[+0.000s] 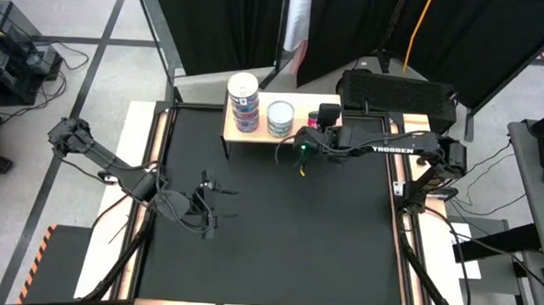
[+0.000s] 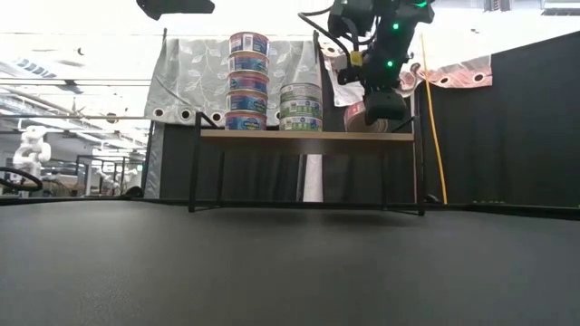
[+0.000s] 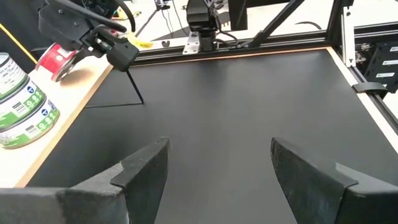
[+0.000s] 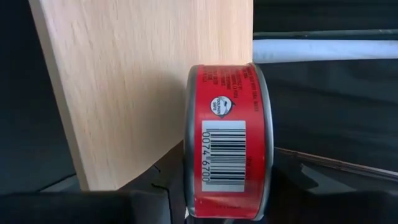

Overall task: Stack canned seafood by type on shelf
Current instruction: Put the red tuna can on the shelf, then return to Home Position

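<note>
The shelf (image 1: 296, 126), a low stand with a light wood top, sits at the mat's far edge. A tall stack of blue-labelled tins (image 2: 247, 81) rests on its left part, with a shorter green-white stack (image 2: 301, 107) beside it. My right gripper (image 1: 304, 145) is over the shelf's right part, shut on a red-labelled tin (image 2: 362, 115). The same red tin (image 3: 56, 59) shows in the left wrist view. My left gripper (image 3: 217, 174) hovers open over the mat's left half (image 1: 201, 200), holding nothing. My right gripper pinches the red tin (image 4: 227, 143) between its two fingers, one on each flat face, beside the rim (image 4: 189, 186). The barcoded side wall faces the wrist. The fingers slant down from the table's right side. The tin is tilted over the wood top (image 4: 143, 81); whether it touches the wood, I cannot tell.
The black mat (image 1: 278, 235) lies bare in front of the shelf. Raised frame rails (image 1: 402, 223) border it on both sides. Behind the shelf hang a curtain (image 2: 190, 81) and dark panels.
</note>
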### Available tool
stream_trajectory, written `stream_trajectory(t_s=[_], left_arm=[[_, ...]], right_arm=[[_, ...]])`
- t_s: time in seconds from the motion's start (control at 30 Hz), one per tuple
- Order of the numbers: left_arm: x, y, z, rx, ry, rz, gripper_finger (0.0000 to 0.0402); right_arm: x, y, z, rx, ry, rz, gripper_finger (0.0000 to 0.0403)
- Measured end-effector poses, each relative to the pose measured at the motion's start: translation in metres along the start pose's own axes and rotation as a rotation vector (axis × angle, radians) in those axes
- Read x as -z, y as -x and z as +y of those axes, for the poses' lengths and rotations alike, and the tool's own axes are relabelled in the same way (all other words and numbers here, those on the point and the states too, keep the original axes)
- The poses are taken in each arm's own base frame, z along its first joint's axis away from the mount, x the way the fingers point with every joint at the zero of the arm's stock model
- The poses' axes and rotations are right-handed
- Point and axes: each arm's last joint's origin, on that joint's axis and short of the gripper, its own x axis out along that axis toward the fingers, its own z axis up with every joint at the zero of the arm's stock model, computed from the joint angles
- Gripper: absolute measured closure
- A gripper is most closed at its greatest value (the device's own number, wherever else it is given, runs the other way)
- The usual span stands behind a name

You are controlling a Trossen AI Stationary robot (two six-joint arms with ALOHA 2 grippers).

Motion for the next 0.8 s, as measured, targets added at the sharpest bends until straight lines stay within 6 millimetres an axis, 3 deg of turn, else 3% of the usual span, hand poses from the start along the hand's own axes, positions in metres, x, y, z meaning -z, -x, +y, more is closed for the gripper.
stream_trajectory(t_s=[0.2,0.57,0.8], left_arm=[[0.0,0.0,0.0,0.0,0.001,0.001,0.0121],[0.0,0.0,0.0,0.007,0.003,0.002,0.0121],[0.001,0.0,0.0,0.008,0.006,0.005,0.0121]], right_arm=[[-0.001,0.0,0.0,-0.027,-0.015,-0.017,0.022],[-0.003,0.001,0.002,-0.156,-0.05,-0.074,0.0077],[0.004,0.013,-0.011,-0.236,-0.128,-0.144,0.0049]])
